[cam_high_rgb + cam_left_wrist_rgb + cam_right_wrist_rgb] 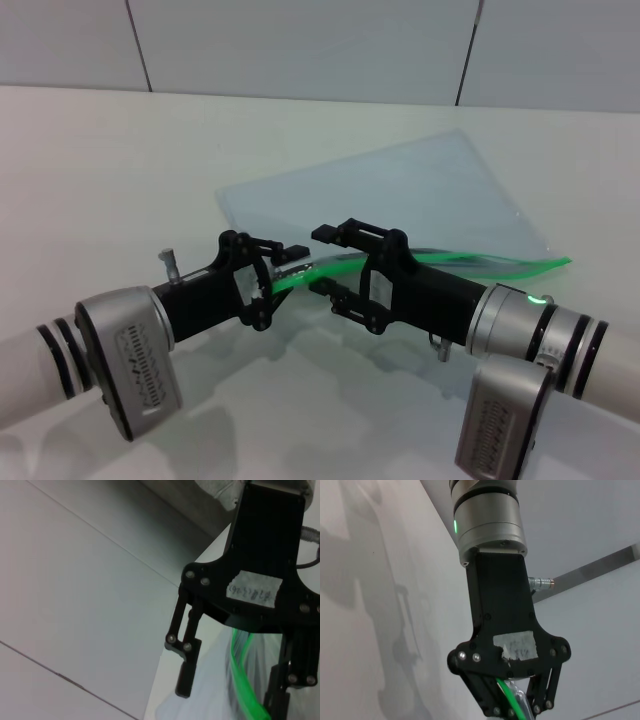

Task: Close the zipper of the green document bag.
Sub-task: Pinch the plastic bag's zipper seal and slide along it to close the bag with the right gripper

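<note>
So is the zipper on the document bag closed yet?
Still open at the right end: the zipper splits into two green strips there. Both tools, left and right, sit on it.

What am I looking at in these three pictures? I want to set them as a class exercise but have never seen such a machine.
This is a two-armed robot working at a white table. The wide picture comes from a camera on its head, looking down; the other two come from cameras on each wrist, looking along the arm at its jaws. On the table lies a flat, see-through pale blue document bag with a bright green zipper along its near edge. The left gripper and the right gripper meet at that edge, and the green strip runs between the jaws of both, lifted off the table. The slider is not visible.
</note>
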`<move>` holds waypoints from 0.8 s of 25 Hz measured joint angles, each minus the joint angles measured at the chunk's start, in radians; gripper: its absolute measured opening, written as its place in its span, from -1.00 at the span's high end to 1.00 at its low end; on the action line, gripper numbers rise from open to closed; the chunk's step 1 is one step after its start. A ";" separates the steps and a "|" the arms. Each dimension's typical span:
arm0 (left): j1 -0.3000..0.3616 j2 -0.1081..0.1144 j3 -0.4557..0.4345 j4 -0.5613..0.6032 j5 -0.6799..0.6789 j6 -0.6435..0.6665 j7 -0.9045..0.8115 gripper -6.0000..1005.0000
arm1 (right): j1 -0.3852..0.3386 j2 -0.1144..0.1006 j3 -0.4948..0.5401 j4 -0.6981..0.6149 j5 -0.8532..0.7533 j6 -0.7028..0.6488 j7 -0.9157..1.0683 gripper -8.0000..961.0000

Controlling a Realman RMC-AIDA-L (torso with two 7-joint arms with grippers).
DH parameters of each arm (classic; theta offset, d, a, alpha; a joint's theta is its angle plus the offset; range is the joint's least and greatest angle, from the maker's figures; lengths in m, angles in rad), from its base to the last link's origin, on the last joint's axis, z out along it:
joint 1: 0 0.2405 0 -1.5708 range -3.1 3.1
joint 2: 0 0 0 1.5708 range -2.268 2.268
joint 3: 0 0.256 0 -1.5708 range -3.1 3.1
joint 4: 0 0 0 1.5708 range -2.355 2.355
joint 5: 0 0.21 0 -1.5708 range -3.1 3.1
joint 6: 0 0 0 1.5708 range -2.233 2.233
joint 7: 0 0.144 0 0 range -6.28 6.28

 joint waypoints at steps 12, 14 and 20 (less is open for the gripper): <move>-0.002 0.000 0.000 0.005 0.000 0.000 0.000 0.88 | 0.005 0.001 0.000 0.041 -0.004 0.028 -0.075 0.03; -0.002 0.000 0.000 0.011 0.000 0.000 0.000 0.88 | 0.007 0.001 0.000 0.042 -0.008 0.028 -0.076 0.04; -0.001 0.000 0.000 0.017 0.000 0.000 -0.001 0.88 | 0.010 0.002 0.000 0.043 -0.015 0.028 -0.078 0.14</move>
